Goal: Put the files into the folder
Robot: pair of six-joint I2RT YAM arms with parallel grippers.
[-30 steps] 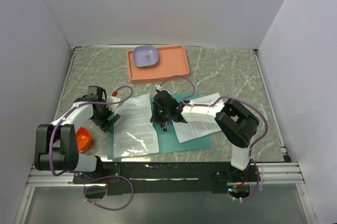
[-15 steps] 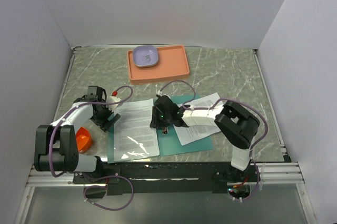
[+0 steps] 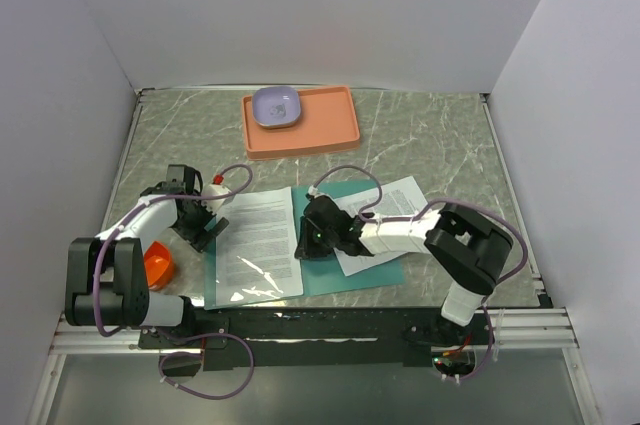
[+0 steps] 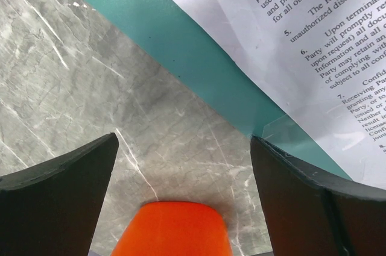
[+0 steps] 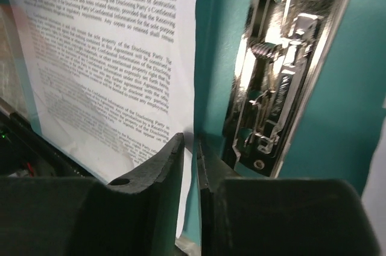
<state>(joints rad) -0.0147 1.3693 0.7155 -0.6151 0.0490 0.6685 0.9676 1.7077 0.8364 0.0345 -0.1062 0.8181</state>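
Robotics lab test cell here: plain white panels (image 3: 300, 15) box in a marble-look table (image 3: 430, 135) on three sides. Left arm (image 3: 135, 220) and right arm (image 3: 400, 233) stand bolted to a metal rail (image 3: 520, 325) at the near edge, purple cables (image 3: 345, 168) trailing.

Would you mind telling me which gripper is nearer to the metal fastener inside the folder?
Right. The right gripper sits just beside the metal fastener, at the printed sheet's edge on the folder. The left gripper hangs off the folder's left edge, by an orange object.
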